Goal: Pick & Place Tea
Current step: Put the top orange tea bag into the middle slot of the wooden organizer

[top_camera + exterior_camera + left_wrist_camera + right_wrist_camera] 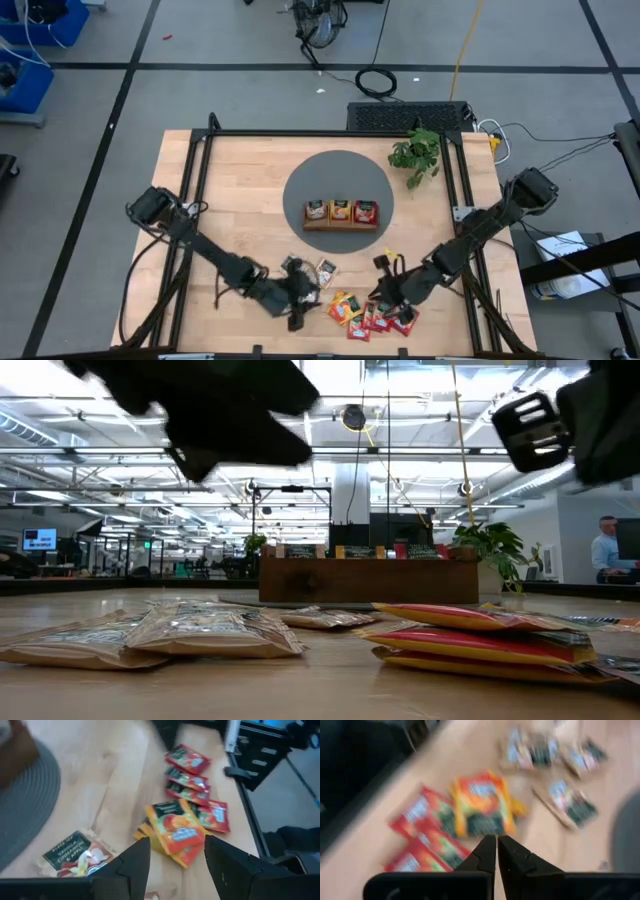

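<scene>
Loose tea sachets lie flat on the wooden table near its front edge: cream ones (325, 270), orange ones (345, 307) and red ones (385, 320). Three more stand in the brown wooden tray (340, 227) on the round grey mat (300, 190). My left gripper (305, 303) hovers open just left of the orange sachets (175, 827), pointing at them slantwise, with a cream sachet (75, 854) beside it. My right gripper (380, 293) hangs shut above the orange (482, 810) and red sachets (420, 842), nothing between its fingers (512, 855).
A small green plant (417, 152) stands at the table's far right. Black frame rails (195, 180) run along the left, far and right sides. In the low view the sachets (200, 630) lie in front of the tray (368, 580), both arms above them.
</scene>
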Available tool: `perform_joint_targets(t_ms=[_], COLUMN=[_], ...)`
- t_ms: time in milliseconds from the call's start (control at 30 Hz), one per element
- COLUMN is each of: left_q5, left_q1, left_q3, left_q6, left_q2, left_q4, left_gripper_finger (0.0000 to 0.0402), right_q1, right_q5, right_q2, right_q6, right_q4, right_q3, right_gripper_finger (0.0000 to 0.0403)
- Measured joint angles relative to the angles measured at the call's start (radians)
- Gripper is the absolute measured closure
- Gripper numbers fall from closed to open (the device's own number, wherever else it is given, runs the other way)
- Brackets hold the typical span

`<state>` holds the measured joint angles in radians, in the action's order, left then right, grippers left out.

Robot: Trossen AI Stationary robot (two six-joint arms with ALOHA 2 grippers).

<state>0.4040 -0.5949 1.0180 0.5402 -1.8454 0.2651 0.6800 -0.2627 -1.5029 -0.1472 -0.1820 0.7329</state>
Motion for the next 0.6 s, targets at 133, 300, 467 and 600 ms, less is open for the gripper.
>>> perform_joint_targets(t_ms=[133, 300, 467, 600], left_q5=[-0.097, -0.173, -0.202, -0.209], left_q1=[0.041, 0.05, 0.039, 0.015], left_q3=[0.0, 0.04, 0.118, 0.193], left_q6=[0.026, -0.022, -0.164, -0.269], left_q2=[-0.025, -0.089, -0.164, -0.2], left_q4=[0.015, 0.053, 0.033, -0.065], left_gripper_finger=[0.0213, 0.0213, 0.0213, 0.0213], right_q1=[0.029, 0.035, 0.028, 0.003], right_q5=[0.002, 0.033, 0.031, 0.036], right_q2=[-0.001, -0.001, -0.001, 0.0], right_q6=[-0.002, -0.07, -0.178, -0.275], right_q4=[-0.248, -0.409, -0.489, -0.525], right_q3=[-0.102, -0.208, -0.236, -0.235], right_gripper_finger=[0.0392, 0.0375, 0.0346, 0.0323])
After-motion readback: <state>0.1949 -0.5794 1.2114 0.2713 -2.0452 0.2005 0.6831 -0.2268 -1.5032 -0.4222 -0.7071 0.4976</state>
